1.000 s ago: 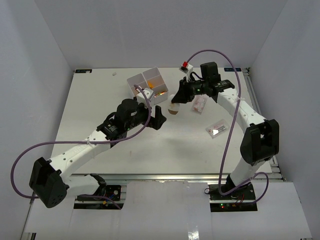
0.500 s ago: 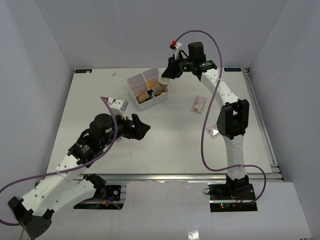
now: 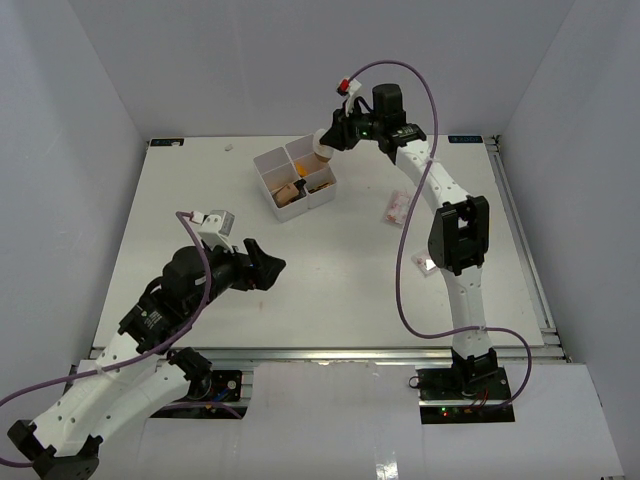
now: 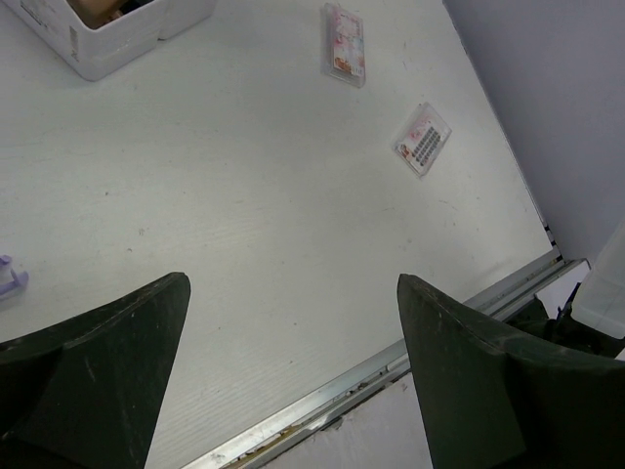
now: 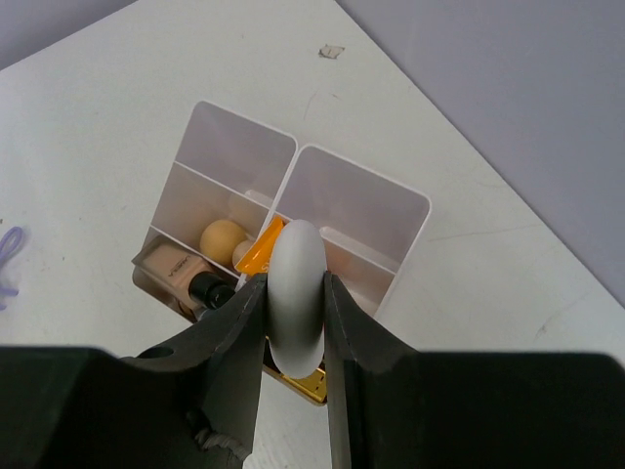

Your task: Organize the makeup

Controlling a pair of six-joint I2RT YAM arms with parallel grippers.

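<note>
My right gripper (image 5: pixel 293 281) is shut on a pale egg-shaped sponge (image 5: pixel 295 246), held just above the white four-compartment box (image 5: pixel 405 207); the top view shows this gripper (image 3: pixel 326 143) over the box (image 3: pixel 262 163). Inside the box lie a beige sponge (image 5: pixel 223 239), a skin-tone dark-capped bottle (image 5: pixel 174 269), an orange tube (image 5: pixel 258 248) and a gold-edged lipstick (image 5: pixel 305 387). The far right compartment holds the orange tube. Two clear pinkish packets (image 3: pixel 397 208) (image 3: pixel 426 262) lie on the table to the right. My left gripper (image 3: pixel 262 268) hangs open and empty over the near table (image 4: pixel 293 332).
A purple loop (image 5: pixel 8 259) lies on the table left of the box, at the left edge of the left wrist view (image 4: pixel 8 278). The table's metal front rail (image 4: pixel 391 362) runs just below my left fingers. Grey walls enclose the table on three sides.
My right arm carried the sponge from mid-table to above the box. My left arm pulled back toward the near left, staying open.
</note>
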